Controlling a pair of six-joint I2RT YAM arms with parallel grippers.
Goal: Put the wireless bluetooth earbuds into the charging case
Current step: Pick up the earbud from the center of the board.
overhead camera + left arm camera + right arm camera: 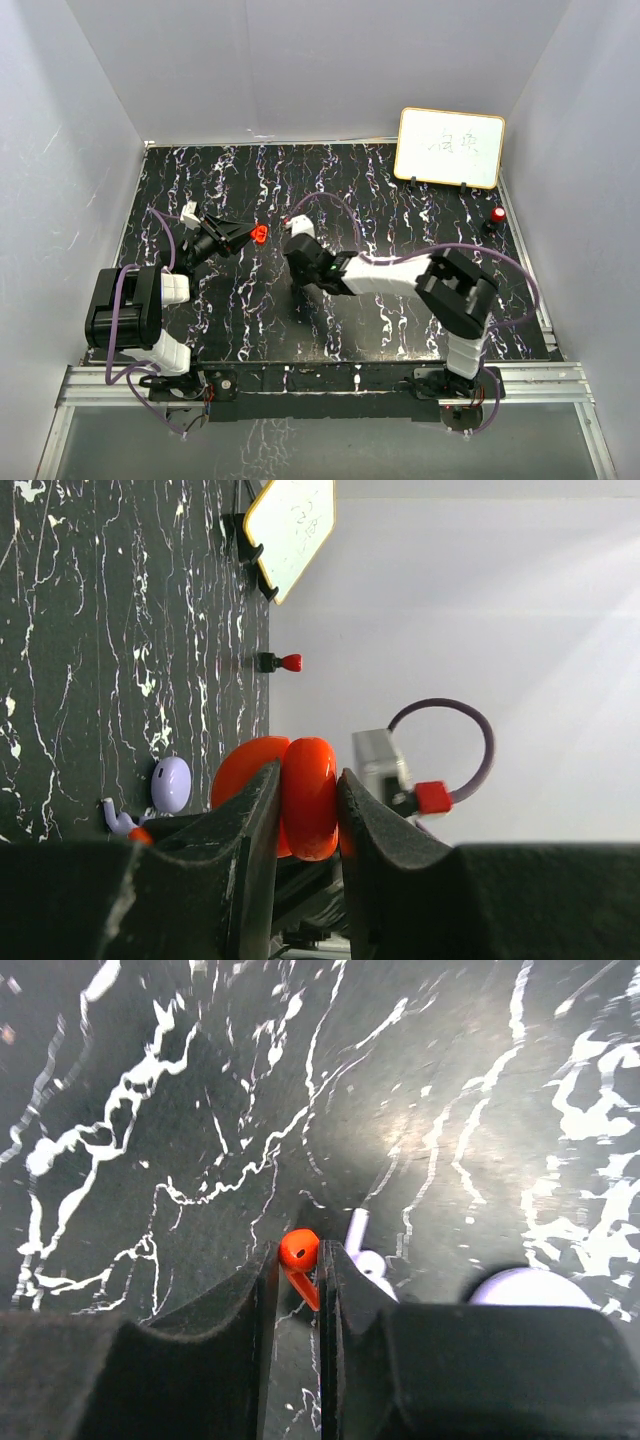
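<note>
Nearest us, the right tool is narrow around the red earbud, one finger against each side, the bud low at the surface; we cannot tell whether it is lifted clear. We judge that so small and rounded a piece, pinched at the fingertips, could swivel or squirt out on the lift. The purple earbud lies just beside the red earbud, close enough for a finger to drag it along. The purple round case sits near on that same side. Beyond the red earbud and to its left, the left tool clamps the red charging case by one half, raised, its halves apart. A downward push there could twist the case in that grip, so the bud misses its socket
</note>
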